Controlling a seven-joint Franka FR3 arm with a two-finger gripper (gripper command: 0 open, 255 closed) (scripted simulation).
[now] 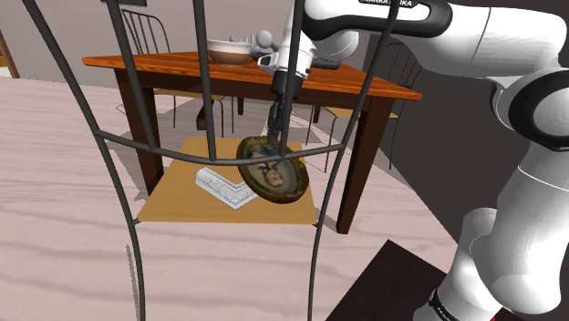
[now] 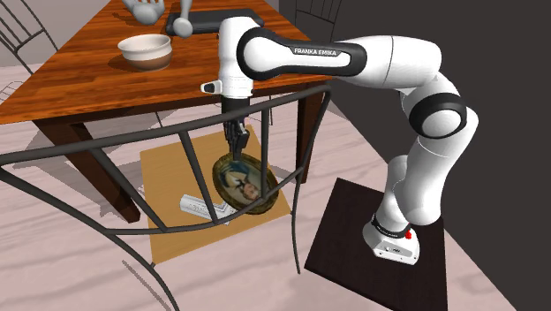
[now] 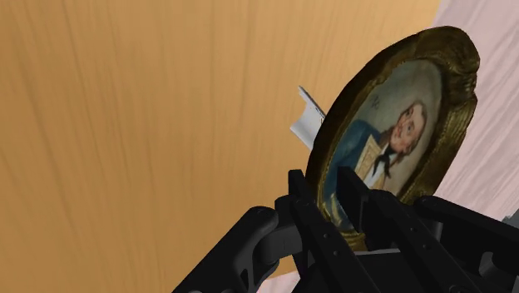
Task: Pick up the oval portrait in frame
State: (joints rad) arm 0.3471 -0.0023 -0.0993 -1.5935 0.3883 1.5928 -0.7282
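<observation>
With the fingers clenched on the upper rim of the portrait (image 3: 391,133), I judge the grasp step complete and the lift step in hand. The gripper (image 1: 276,139) points down beside the near edge of the table (image 1: 164,66), and the portrait hangs from it tilted, painted face turned up and outward, over the tan board (image 1: 182,208) on the floor. In the wrist view the two fingers clasp the gilt frame between them, one on the face side and one behind. I cannot confirm that the lower edge of the frame is clear of the board. A white slab (image 1: 223,185) lies flat on the board just beside the portrait, on the shoulder view's left. The next move calls for a slow, straight rise with grip force held, because the frame is gripped at one end and may swing or pivot in the fingers. That rise should also keep off the table edge and the rails of the wire chair (image 1: 210,146) standing near the cameras. One container is present: a bowl (image 2: 146,51) on the table, far from the work; I see nothing inside it.
</observation>
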